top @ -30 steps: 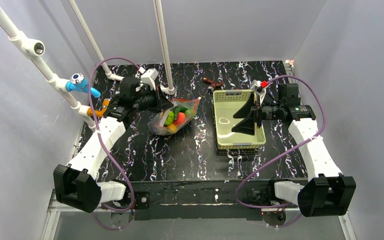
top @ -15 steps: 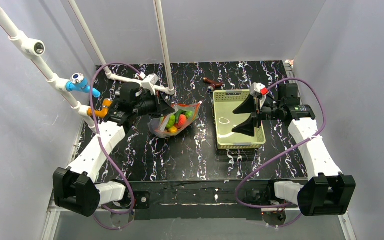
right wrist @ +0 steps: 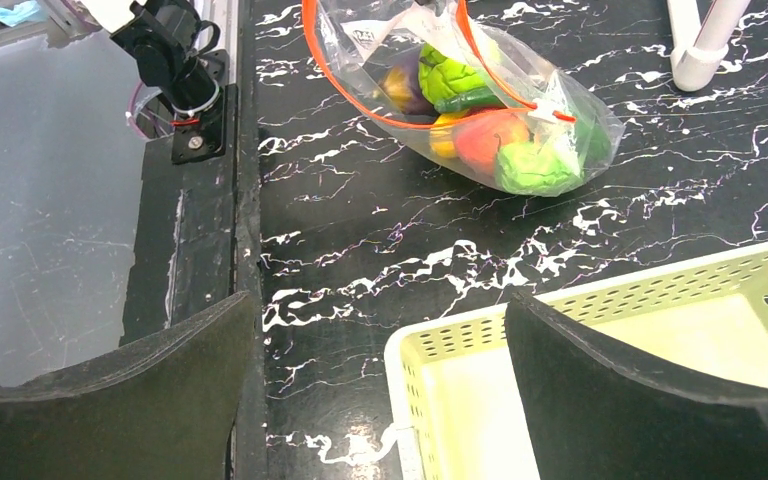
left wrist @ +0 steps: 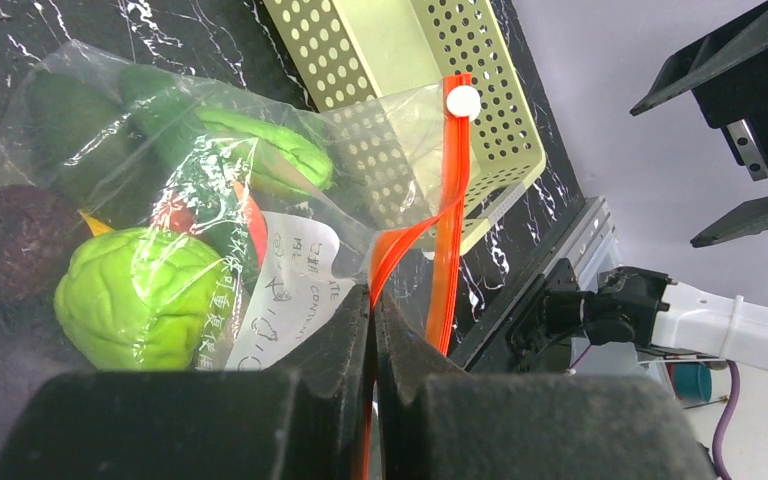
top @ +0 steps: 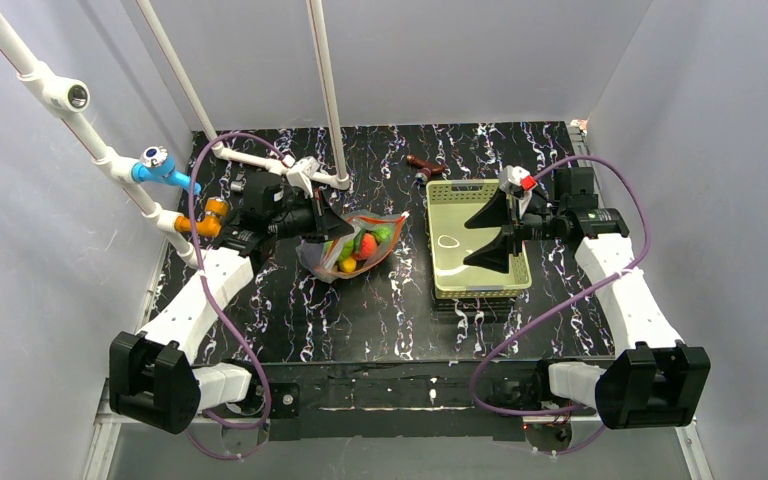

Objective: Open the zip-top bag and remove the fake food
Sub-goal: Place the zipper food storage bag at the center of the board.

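The zip-top bag [top: 357, 246] lies left of centre on the black table, clear and crinkly. Its red-orange zipper strip [left wrist: 449, 190] is split into two bands, and a white slider [left wrist: 463, 100] sits at its far end. My left gripper [left wrist: 373, 300] is shut on one band of that strip at the bag's left edge [top: 332, 229]. The fake food is inside: a green round fruit [left wrist: 140, 296], a green cucumber [left wrist: 265, 148], a dark avocado [left wrist: 5, 240], a red-orange tomato [right wrist: 484, 135] and a purple piece [right wrist: 410, 92]. My right gripper [top: 496, 236] hangs open over the basket, holding nothing [right wrist: 380, 310].
The yellow-green perforated basket [top: 478, 289] stands right of the bag, and its near rim [right wrist: 560, 305] shows below my right fingers. A brown object with a handle [top: 425, 166] lies behind it. White pipes [top: 325, 90] rise at the back left, with a foot [right wrist: 702, 50] beside the bag.
My left gripper has moved a little toward the near edge, taking the bag's zipper edge with it, and the bag has shifted along. The right gripper has turned a little in place.
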`<state>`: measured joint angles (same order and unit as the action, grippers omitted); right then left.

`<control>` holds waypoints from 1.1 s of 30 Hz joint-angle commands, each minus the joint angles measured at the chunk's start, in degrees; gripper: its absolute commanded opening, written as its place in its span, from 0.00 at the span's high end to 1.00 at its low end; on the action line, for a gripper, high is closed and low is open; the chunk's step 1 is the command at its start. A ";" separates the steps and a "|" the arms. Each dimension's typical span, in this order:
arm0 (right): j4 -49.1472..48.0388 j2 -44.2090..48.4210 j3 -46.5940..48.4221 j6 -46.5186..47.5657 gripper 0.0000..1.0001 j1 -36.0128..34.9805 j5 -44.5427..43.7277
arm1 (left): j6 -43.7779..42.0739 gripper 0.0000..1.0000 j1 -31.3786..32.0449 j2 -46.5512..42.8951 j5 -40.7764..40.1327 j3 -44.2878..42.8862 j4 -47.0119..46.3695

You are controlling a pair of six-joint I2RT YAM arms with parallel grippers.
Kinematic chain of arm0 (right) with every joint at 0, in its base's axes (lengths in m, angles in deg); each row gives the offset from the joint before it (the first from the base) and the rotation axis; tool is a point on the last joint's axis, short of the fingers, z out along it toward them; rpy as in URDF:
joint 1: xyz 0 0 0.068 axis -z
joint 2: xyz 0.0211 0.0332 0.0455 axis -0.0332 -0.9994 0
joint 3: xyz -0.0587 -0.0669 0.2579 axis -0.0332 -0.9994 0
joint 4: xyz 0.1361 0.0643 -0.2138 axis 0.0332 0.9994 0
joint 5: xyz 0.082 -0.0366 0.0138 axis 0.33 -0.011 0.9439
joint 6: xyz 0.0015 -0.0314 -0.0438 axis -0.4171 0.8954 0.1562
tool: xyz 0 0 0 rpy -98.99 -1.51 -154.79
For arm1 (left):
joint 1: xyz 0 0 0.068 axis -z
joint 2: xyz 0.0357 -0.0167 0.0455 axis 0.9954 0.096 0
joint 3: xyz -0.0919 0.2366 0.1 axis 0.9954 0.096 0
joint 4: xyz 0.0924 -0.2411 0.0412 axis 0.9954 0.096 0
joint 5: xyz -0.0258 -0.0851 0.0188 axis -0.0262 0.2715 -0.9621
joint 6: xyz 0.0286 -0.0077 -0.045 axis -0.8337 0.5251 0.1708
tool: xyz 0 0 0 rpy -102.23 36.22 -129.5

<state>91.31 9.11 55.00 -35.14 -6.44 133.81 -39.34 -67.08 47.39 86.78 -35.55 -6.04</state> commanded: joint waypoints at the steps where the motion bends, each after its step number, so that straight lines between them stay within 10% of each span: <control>1: 0.73 -0.65 0.23 0.78 0.00 -0.91 1.27 | 1.40 1.00 -0.18 -1.13 2.27 1.20 -1.65; 4: 2.13 -1.28 1.16 0.78 0.00 -2.15 0.15 | 1.58 1.00 -0.26 -1.07 2.61 1.57 -2.08; 5: 2.97 -1.58 1.82 -19.24 0.00 -2.67 -0.28 | 1.62 1.00 -0.18 -0.96 2.72 1.75 -2.21; 6: 3.99 -1.96 2.70 1.65 0.00 -3.24 -0.60 | 1.60 1.00 -0.19 -0.93 2.79 1.81 -2.18; 12: 15.24 -6.83 11.94 11.74 0.00 -10.86 -4.80 | 2.16 1.00 -0.19 -0.48 3.44 1.90 -2.28; 17: 12.03 -11.87 19.23 10.17 0.00 -24.28 -10.78 | 7.05 1.00 0.14 0.24 6.43 3.61 -5.07; 33: -9.25 -12.56 6.51 10.17 0.00 -31.46 -9.00 | 13.07 1.00 4.34 2.98 6.18 8.75 -14.30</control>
<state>86.94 -2.10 60.37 -25.52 -36.14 124.88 -26.93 -63.04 50.80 92.42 -26.79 -18.56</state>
